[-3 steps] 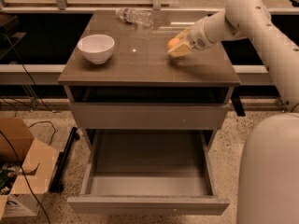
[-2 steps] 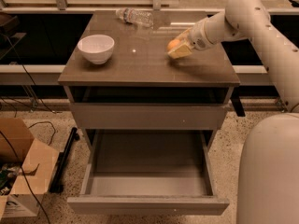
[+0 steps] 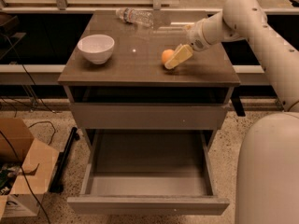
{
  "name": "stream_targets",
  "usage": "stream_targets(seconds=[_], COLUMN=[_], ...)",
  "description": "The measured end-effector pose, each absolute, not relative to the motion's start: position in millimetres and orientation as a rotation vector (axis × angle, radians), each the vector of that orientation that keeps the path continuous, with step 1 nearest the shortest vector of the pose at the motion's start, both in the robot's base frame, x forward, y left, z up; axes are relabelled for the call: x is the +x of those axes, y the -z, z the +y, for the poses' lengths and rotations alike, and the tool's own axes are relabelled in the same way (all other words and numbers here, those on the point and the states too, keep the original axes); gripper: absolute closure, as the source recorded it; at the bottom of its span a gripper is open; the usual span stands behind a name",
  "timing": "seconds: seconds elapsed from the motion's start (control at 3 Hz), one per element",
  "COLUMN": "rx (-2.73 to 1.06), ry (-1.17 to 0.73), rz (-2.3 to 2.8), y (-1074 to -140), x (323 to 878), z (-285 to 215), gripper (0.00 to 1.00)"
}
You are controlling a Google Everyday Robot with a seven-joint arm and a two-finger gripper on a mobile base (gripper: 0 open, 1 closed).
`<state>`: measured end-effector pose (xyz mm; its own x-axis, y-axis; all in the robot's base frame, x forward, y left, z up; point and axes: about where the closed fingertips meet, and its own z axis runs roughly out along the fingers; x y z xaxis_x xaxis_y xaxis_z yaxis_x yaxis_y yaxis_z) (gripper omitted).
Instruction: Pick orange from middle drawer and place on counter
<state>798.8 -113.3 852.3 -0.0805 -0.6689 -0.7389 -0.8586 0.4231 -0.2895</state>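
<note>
The small round orange fruit [image 3: 166,56] rests on the glossy grey-brown desk [image 3: 135,66] (cabinet top), touching the pale gripper [image 3: 181,45], jaws spread.

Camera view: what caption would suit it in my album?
Gripper at the orange on the counter, above the open drawer.

orange [image 3: 167,56] now uncovered on the counter [image 3: 126,69], gripper [image 3: 175,58] shifted slightly frontward, just beside it

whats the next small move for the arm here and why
Probably ease the gripper up and away: the small round orange seems to rest on the glossy grey-brown counter beside it, and the open middle drawer is bare.
</note>
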Motion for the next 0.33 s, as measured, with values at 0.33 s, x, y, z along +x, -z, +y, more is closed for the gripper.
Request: stream_targets(seconds=[0.33], rx=[-1.312], ry=[-0.276], rz=[1.814], y=[-852.3], x=[798.8], z=[-113.3], gripper=[0.00])
